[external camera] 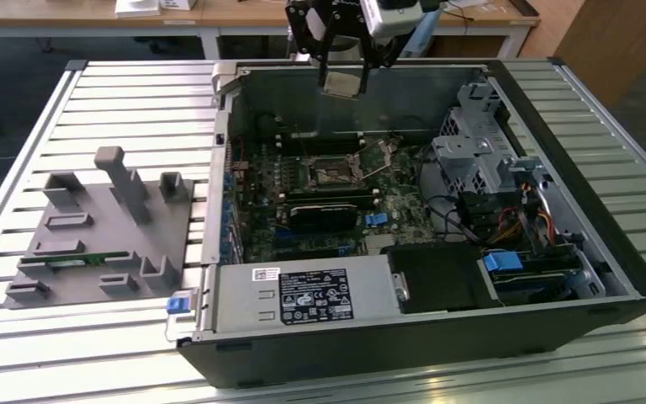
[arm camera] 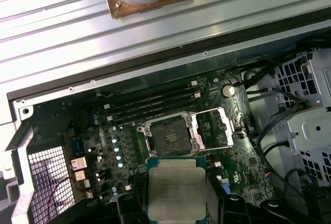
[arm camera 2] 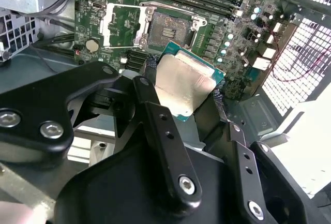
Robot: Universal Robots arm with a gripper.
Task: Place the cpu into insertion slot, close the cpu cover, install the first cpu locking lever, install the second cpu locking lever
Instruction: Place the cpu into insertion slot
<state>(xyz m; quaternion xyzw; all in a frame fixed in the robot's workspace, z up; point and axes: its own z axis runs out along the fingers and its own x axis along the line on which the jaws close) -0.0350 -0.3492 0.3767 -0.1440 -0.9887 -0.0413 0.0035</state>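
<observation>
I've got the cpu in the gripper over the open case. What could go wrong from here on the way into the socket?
1. The gripper pinches the cpu by its edges only, well above the board; a slip could drop it onto the insertion slot.
2. The cpu cover is flipped open right beside the slot; a descent drifting that way might catch it.

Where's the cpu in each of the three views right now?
Exterior view: cpu in the gripper, above the open case.
Second wrist view: cpu clamped in the gripper, insertion slot beyond it.
First wrist view: cpu beside the insertion slot in the picture.
Shared landmark: the empty insertion slot.
</observation>
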